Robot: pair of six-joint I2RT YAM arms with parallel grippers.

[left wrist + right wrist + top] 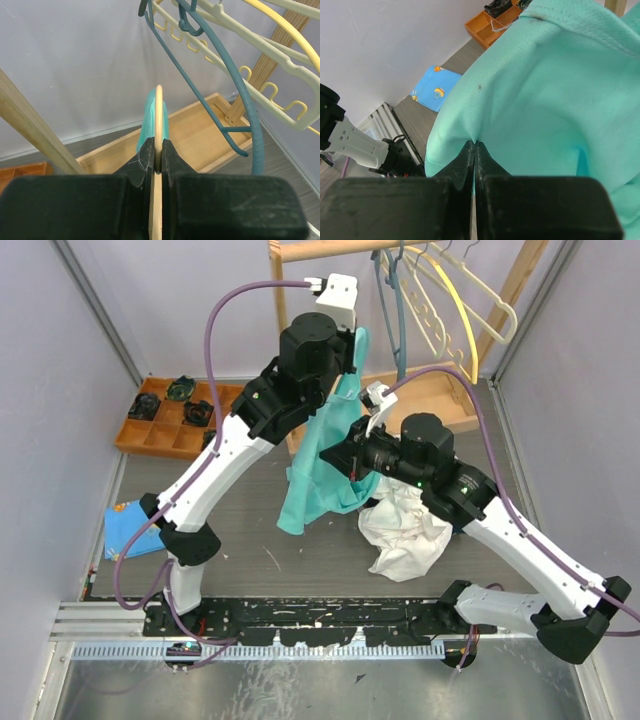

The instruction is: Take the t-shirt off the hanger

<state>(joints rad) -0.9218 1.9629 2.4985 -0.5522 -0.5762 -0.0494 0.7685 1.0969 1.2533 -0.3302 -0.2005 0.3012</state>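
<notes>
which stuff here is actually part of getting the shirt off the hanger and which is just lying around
In the job: mint t-shirt; cream hanger, clamped by the left hand; right hand pinching the fabric.
Lying about: white cloth; blue printed cloth; orange tray; spare hangers on the wooden rack.

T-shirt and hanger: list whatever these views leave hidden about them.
Left wrist: the hanger shows edge-on only; the left gripper covers its lower part, and the t-shirt is a sliver behind it.
Top external: the hanger's shoulders are hidden under the t-shirt and behind the left arm.
Right wrist: the t-shirt fills the middle and right of the frame, hiding the hanger; the right gripper hides how much cloth it pinches.
</notes>
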